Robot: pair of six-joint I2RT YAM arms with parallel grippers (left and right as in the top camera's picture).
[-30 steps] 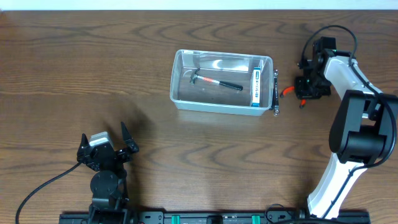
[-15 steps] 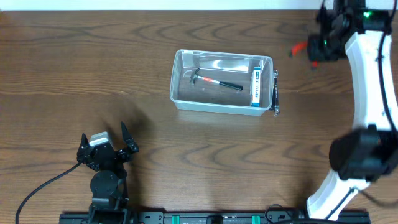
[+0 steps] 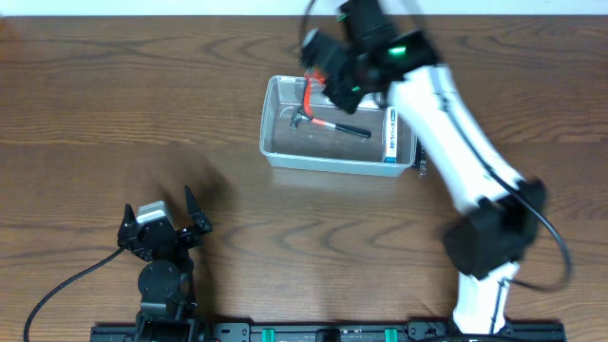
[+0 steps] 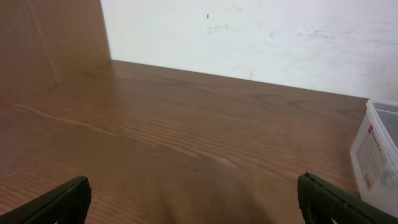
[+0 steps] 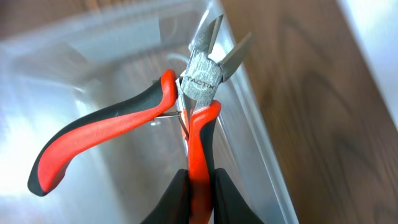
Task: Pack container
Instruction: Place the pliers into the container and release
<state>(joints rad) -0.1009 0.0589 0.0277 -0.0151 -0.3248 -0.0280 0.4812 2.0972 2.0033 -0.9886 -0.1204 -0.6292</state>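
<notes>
Wood desk [image 3: 95,95]. Clear container [image 3: 332,163] just 12 o'clock of desk ctr, hammer [image 3: 328,124] inside, box [image 3: 390,131] at its 3 o'clock end. R pincer [image 5: 199,193] over container's 11 o'clock corner, pinching one red handle of pliers [image 5: 124,124]. L pincer [image 3: 160,214] spread, desk 7 o'clock, well apart.

Wooden table [image 3: 142,114], red-and-black-handled hammer [image 3: 328,124], blue-and-white box [image 3: 390,133] well right of it, possibly a wrench tip [image 3: 422,170].

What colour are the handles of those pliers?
Red with black, on the pliers; the right wrist view shows it best.
</notes>
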